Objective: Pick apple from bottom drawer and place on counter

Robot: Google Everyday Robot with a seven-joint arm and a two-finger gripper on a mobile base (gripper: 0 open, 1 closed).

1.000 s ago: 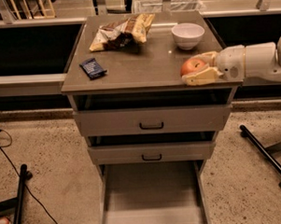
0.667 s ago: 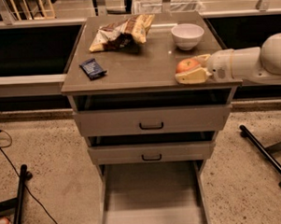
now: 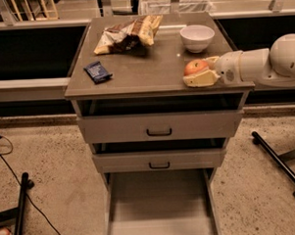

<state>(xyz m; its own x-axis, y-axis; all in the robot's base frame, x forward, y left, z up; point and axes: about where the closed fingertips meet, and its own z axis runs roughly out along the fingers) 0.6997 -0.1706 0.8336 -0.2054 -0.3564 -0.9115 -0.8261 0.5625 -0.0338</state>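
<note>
The red and yellowish apple point(image 3: 196, 66) is at the right front part of the counter point(image 3: 145, 65), held between the pale fingers of my gripper point(image 3: 195, 71). The gripper reaches in from the right, with one finger point(image 3: 201, 79) in front of the apple and the other behind it. I cannot tell whether the apple touches the counter top or hangs just above it. The bottom drawer point(image 3: 159, 207) is pulled out below, and its floor is bare.
A white bowl point(image 3: 197, 37) stands just behind the apple. A chip bag point(image 3: 126, 34) lies at the back left and a dark blue packet point(image 3: 97, 71) at the left. The two upper drawers point(image 3: 158, 126) stand slightly ajar. Black stand legs are on the floor at the right point(image 3: 279, 160) and left point(image 3: 21, 208).
My gripper has moved a little to the left over the counter with the apple in it. Nothing else has moved.
</note>
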